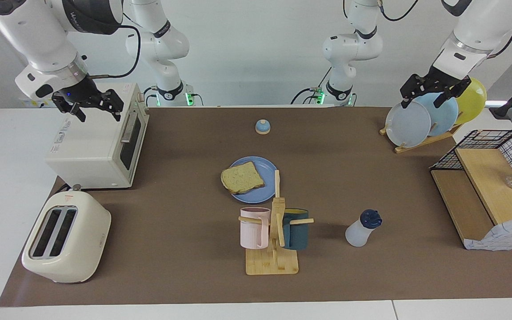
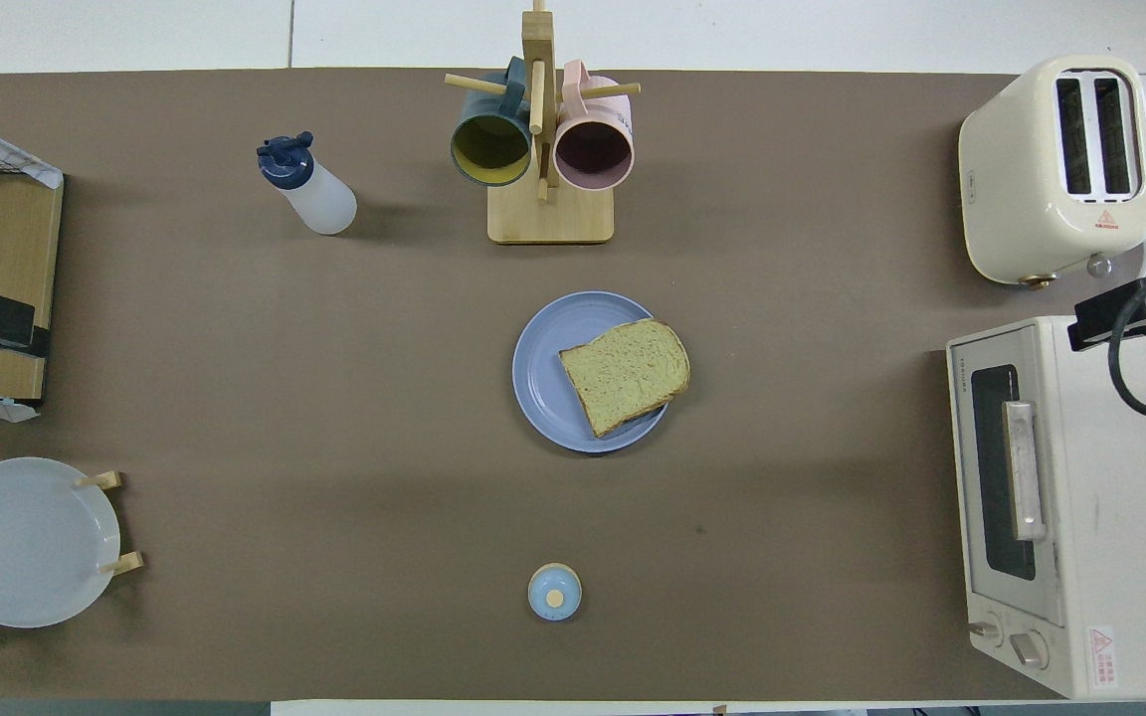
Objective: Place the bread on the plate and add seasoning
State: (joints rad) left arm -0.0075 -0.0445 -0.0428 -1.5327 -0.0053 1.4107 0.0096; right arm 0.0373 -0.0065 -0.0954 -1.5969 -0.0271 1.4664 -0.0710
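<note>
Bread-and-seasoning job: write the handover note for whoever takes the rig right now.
Left gripper: open, empty, up over the plate rack.
Right gripper: open, empty, waiting over the toaster oven.
Bread lies on the blue plate mid-table, overhanging its rim toward the right arm's end.
Seasoning bottle stands capped beside the mug rack, farther from the robots than the plate.
Done: bread plated.
Left: pick up the bottle, season the bread.

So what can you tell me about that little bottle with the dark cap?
The bottle is small, of cloudy white plastic by the look of it, with a dark navy flip cap that looks shut. It stands on the brown mat, appearing to tilt in both views. It sits beside the mug rack, toward the left arm's end, farther from the robots than the plate. Nothing touches it but the mat.
</note>
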